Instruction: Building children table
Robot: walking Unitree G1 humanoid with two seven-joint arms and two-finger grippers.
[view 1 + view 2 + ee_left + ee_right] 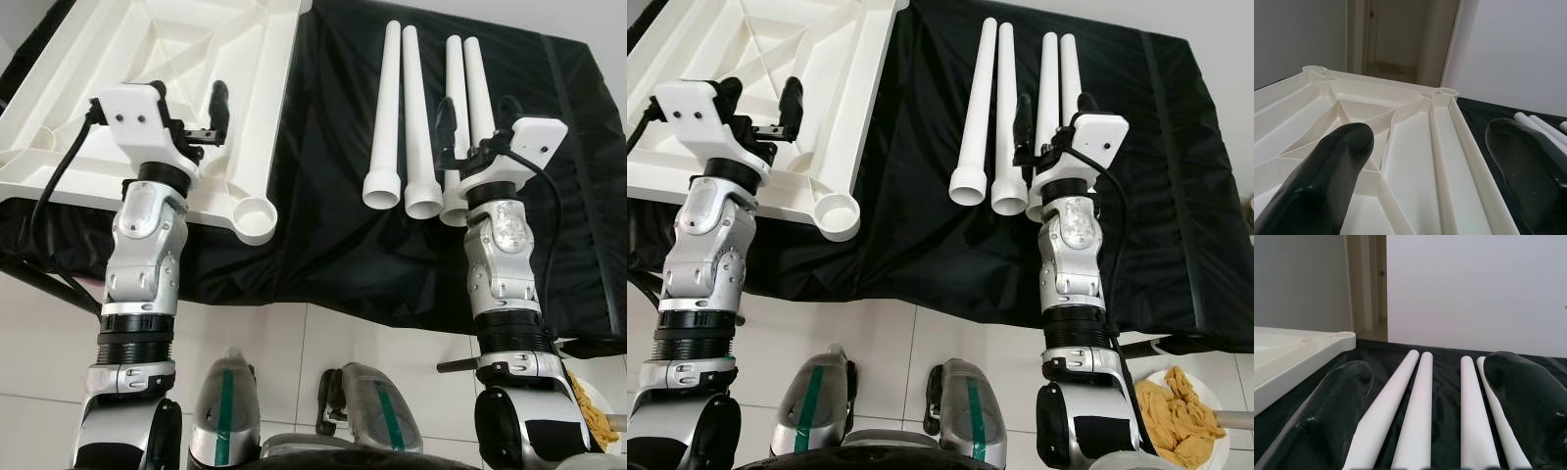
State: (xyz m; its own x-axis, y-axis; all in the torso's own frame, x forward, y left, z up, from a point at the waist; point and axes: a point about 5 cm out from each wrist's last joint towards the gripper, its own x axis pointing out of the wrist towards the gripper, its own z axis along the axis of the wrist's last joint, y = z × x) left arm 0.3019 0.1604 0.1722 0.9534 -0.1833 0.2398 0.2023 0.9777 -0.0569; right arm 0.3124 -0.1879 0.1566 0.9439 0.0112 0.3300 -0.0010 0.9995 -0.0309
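White plastic tabletop (147, 88) lies upside down on my left of the desk (323, 196), four legs (421, 117) beside it. Both my left gripper (191, 108) and right gripper (475, 122) hover with fingers apart. I'd pinch one leg mid-length, then seat it squarely in the corner socket (255, 217).

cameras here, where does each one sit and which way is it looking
Left eye view: on the head, looking forward and down at the upturned white tabletop, four white legs, both arms and knees.
Right eye view: same head, same scene, plus a plate of yellow cloth.
Left wrist view: looks along the open left claw across the tabletop's ribs.
Right wrist view: looks along the open right claw up the legs.
Both wrist views share the tabletop.
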